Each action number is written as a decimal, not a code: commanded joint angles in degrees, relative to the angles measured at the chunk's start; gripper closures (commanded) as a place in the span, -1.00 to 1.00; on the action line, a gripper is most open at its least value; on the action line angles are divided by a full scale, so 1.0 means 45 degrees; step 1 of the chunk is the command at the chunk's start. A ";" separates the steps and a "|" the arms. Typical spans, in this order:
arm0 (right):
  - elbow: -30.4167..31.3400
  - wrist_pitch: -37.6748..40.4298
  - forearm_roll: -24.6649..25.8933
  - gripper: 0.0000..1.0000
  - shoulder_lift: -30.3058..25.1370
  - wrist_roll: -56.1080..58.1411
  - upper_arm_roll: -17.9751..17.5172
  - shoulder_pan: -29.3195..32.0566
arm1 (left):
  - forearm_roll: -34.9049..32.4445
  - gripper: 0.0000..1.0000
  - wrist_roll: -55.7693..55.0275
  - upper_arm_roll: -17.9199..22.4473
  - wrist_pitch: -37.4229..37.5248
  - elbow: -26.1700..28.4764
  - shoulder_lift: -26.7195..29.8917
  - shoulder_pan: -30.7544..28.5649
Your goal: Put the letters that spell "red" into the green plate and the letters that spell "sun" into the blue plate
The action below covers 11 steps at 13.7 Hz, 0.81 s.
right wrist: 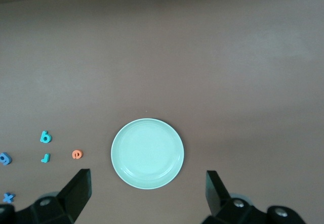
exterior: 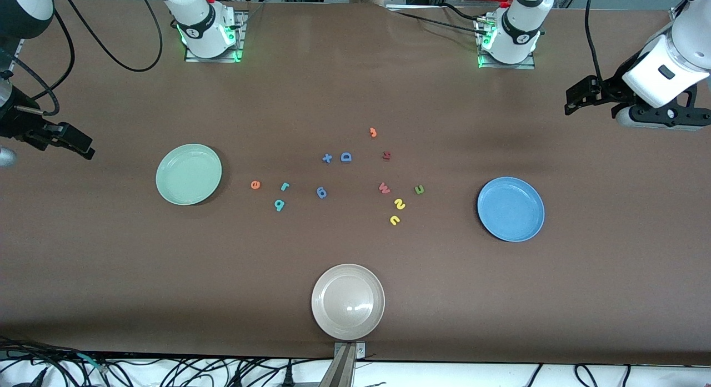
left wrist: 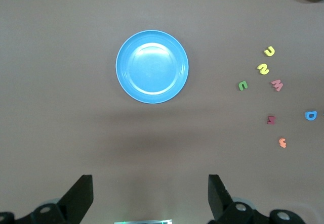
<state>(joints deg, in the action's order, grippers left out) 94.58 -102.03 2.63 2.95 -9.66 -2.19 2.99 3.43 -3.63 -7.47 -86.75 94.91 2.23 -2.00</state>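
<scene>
Right gripper (exterior: pixel 83 148) hangs high at its own end of the surface, fingers wide, holding nothing, waiting. Green plate (exterior: pixel 189 174) is bare; orange "e" (exterior: pixel 255 184), teal "r" (exterior: pixel 285 186) and teal "d" (exterior: pixel 279 205) lie just beside it, an easy reach. Yellow "s" (exterior: pixel 399 204), yellow "u" (exterior: pixel 395 220) and olive "n" (exterior: pixel 419 190) cluster nearer the empty blue plate (exterior: pixel 510 209). Left gripper (exterior: pixel 577 101) likewise waits, fingers wide. 0 of 6 letters placed.

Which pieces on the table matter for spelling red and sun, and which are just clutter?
Job:
orange e, teal r, teal d
yellow s, yellow u, olive n
green plate, blue plate

Clutter:
blue D, blue g, blue x, orange 3, pink w, dark red character, beige plate
</scene>
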 commanded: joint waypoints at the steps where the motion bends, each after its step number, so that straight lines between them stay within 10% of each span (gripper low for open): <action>1: -0.0179 0.0194 -0.0252 -0.99 0.0029 -0.0022 -0.0020 -0.0021 | -0.0217 -1.00 0.0297 0.0078 0.0059 -0.0444 -0.0317 0.0055; 11: -0.0101 0.0545 -0.0272 -0.99 0.0029 -0.0197 -0.0020 -0.0177 | -0.0275 -1.00 0.0357 0.0059 0.0059 -0.0543 -0.0338 0.0288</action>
<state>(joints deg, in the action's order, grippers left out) 94.59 -100.77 2.39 3.06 -9.69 -2.26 2.61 3.43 -2.96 -7.44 -86.77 94.21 1.63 -1.12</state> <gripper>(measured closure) 0.000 0.000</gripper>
